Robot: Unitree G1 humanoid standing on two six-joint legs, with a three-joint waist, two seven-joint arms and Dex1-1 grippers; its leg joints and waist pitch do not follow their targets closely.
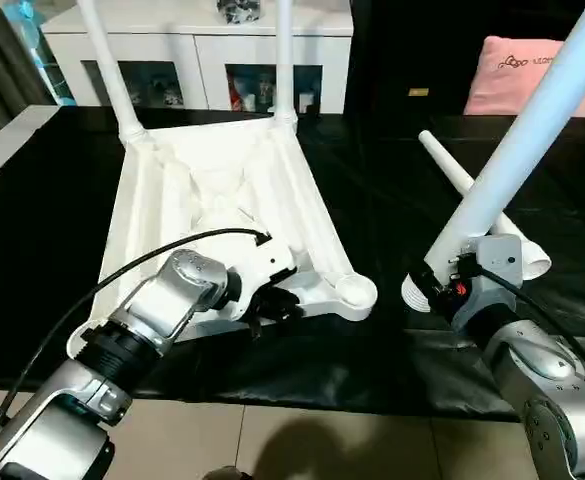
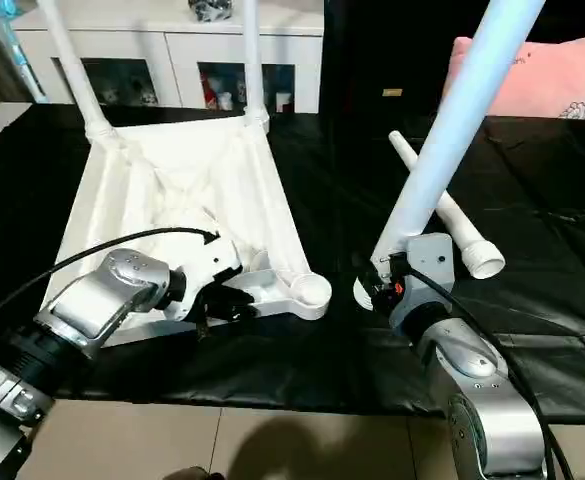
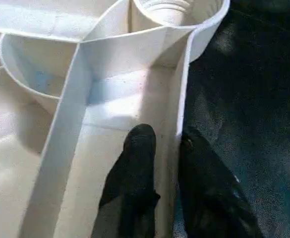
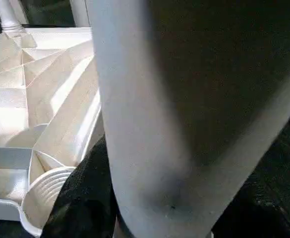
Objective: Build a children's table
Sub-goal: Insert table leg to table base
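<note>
The white tabletop [image 1: 212, 170] lies upside down on a black cloth, ribs facing up. Two white legs [image 1: 112, 70] [image 1: 284, 60] stand in its far corner sockets. At the near rim, my left gripper [image 3: 165, 134] straddles the rim wall, one black finger [image 3: 140, 148] inside and one outside, shut on it. The near right corner socket [image 1: 355, 292] holds no leg. Just right of that socket, my right gripper [image 1: 452, 285] is shut on the thick end of a third leg [image 1: 532, 130], which slants up to the right. A fourth leg [image 1: 452, 170] lies on the cloth behind it.
The black cloth [image 1: 392, 200] covers the work surface; its near edge drops to a tiled floor [image 1: 272, 440]. A white glass-door cabinet [image 1: 202, 50] stands behind the tabletop. A pink cushion [image 1: 522, 70] rests at the back right.
</note>
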